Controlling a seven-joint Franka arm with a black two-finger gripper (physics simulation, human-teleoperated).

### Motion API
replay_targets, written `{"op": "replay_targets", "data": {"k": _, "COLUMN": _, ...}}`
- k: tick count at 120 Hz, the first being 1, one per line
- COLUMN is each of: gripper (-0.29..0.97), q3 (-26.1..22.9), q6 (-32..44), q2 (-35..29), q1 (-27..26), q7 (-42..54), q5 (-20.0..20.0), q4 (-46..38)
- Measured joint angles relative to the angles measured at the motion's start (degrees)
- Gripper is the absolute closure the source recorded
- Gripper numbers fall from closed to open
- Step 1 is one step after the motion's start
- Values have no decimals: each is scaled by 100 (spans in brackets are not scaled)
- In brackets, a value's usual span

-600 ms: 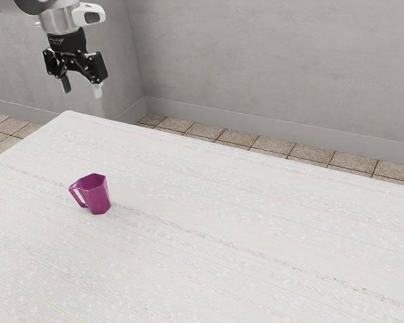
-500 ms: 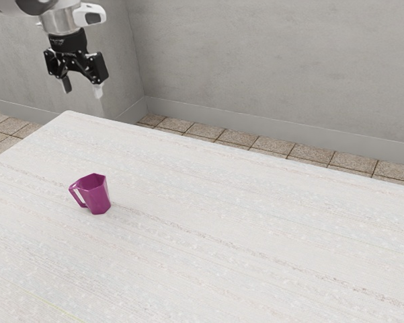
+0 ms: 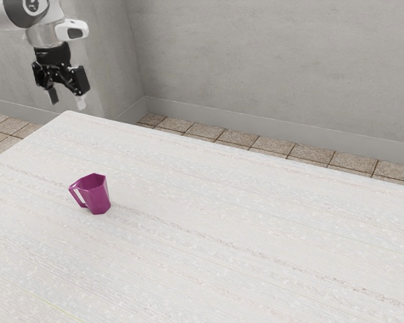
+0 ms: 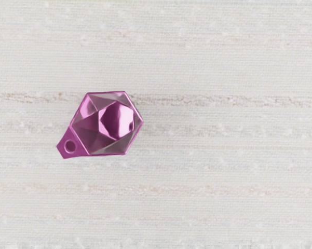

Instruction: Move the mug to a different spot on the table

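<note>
Mug (image 3: pixel 91 193) on table (image 3: pixel 255 222), end effector (image 3: pixel 67 101) seemingly overhead

One purple mug (image 3: pixel 91 193), one table (image 3: pixel 255 222), one black two-finger hand (image 3: pixel 67 100).

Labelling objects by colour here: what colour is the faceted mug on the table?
Magenta-purple faceted mug, clearest from above in the wrist view.

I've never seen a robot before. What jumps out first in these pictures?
A bright magenta mug with faceted sides stands upright on the pale table, toward the exterior view's left. In that view's top left corner hangs the robot arm, its black jaws open, high above the table and touching nothing.
</note>
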Motion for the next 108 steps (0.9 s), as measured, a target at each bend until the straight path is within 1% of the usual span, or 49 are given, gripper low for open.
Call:
{"op": "replay_targets", "data": {"k": 8, "gripper": 0, "q3": 226, "q6": 146, "q2": -30, "q1": -7, "q7": 357, "q5": -35, "q4": -361}}
{"op": "replay_targets", "data": {"k": 16, "gripper": 0, "q3": 441, "q6": 480, "q2": -46, "q1": -29, "q7": 820, "q5": -70, "q4": -768}}
{"op": "replay_targets", "data": {"k": 28, "gripper": 0, "q3": 684, "q6": 1013, "q2": -21, "q1": 4, "q7": 1634, "q5": -213, "q4": -1076}}
{"op": "replay_targets", "data": {"k": 36, "gripper": 0, "q3": 909, "q6": 1338, "q2": 135, "q1": 22, "q7": 2250, "q5": -594, "q4": -1178}}
{"op": "replay_targets", "data": {"k": 45, "gripper": 0, "q3": 1145, "q6": 1645, "q2": 392, "q1": 52, "q7": 2987, "q5": -1204, "q4": -1224}}
{"op": "replay_targets", "data": {"k": 58, "gripper": 0, "q3": 1319, "q6": 1950, "q2": 644, "q1": 131, "q7": 4058, "q5": -1976, "q4": -1327}}
{"op": "replay_targets", "data": {"k": 64, "gripper": 0, "q3": 1384, "q6": 2047, "q2": 706, "q1": 177, "q7": 4544, "q5": -2229, "q4": -1399}}
{"op": "replay_targets", "data": {"k": 71, "gripper": 0, "q3": 1478, "q6": 2164, "q2": 768, "q1": 195, "q7": 5075, "q5": -2413, "q4": -1479}}
{"op": "replay_targets", "data": {"k": 78, "gripper": 0, "q3": 1537, "q6": 2294, "q2": 846, "q1": 205, "q7": 5559, "q5": -2515, "q4": -1552}}
{"op": "replay_targets", "data": {"k": 84, "gripper": 0, "q3": 1556, "q6": 2407, "q2": 913, "q1": 204, "q7": 5932, "q5": -2521, "q4": -1576}}
{"op": "replay_targets", "data": {"k": 97, "gripper": 0, "q3": 1566, "q6": 2591, "q2": 1007, "q1": 199, "q7": 6584, "q5": -2277, "q4": -1629}}
{"op": "replay_targets", "data": {"k": 108, "gripper": 0, "q3": 1568, "q6": 2687, "q2": 1020, "q1": 195, "q7": 7033, "q5": -2165, "q4": -1823}}
